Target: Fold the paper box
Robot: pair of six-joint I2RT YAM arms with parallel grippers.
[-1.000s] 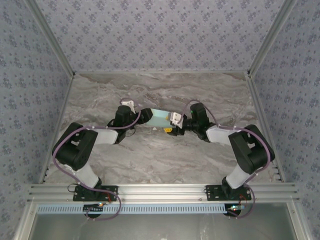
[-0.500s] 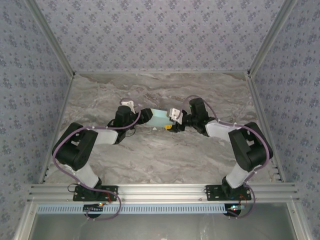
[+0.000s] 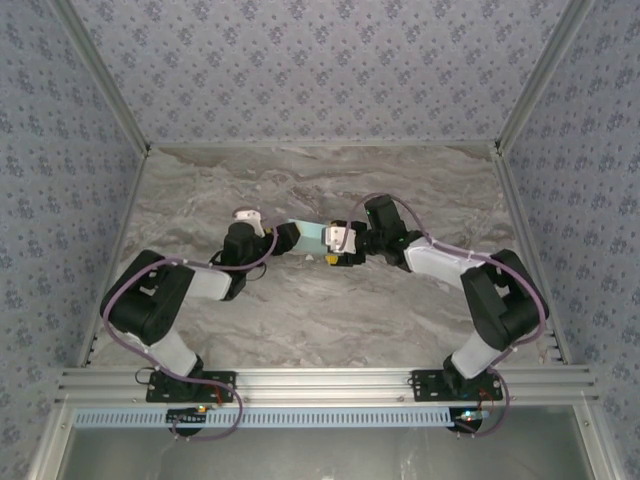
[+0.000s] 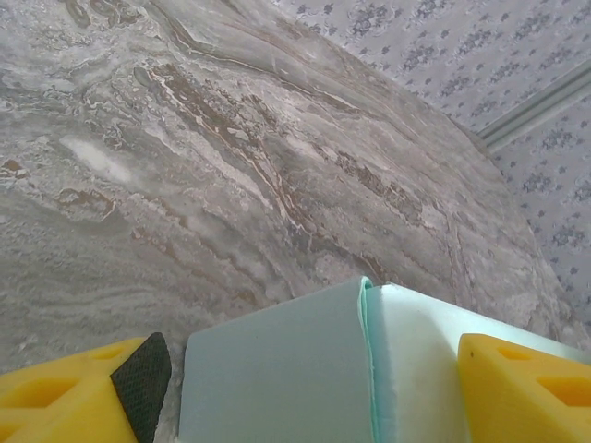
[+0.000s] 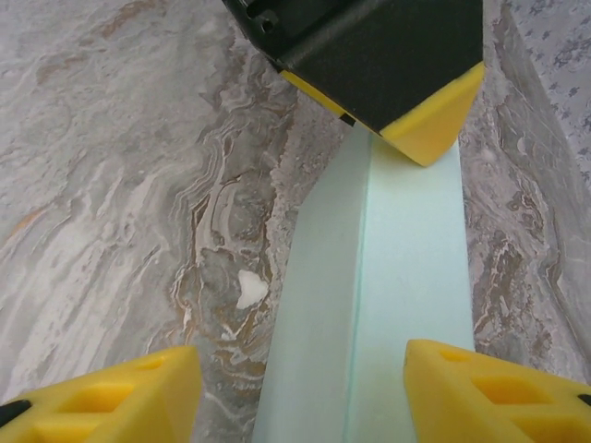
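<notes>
Checking in from the remote desk: the paper box (image 3: pixel 308 236) is out over the middle of the marble-look table (image 3: pixel 330 320), right between the two arms, which reach in at it from either side. I can't tell whether it rests on the table or is lifted a bit. It's pale aqua card, and in the wrist views it has a crease (image 4: pixel 365 360) running along it, with a darker face on one side and a paler one on the other.

The left end effector (image 4: pixel 309 374) has its yellow fingers (image 4: pixel 522 378) spread wide, with the box taking up nearly all the space between them. The black pad (image 4: pixel 140 383) on one finger is just beside the card edge, and the other finger overlaps the paler face. I honestly can't tell if it's pinching the box or just bracketing it.

The right end effector (image 5: pixel 300 365) comes at the box from the opposite end, jaws apart. One finger (image 5: pixel 499 392) is up against the card, and the other finger (image 5: pixel 102 401) is off to the side with bare table between it and the box. That wrist view also shows a yellow fingertip (image 5: pixel 429 120) of the left end effector at the far end of the box
</notes>
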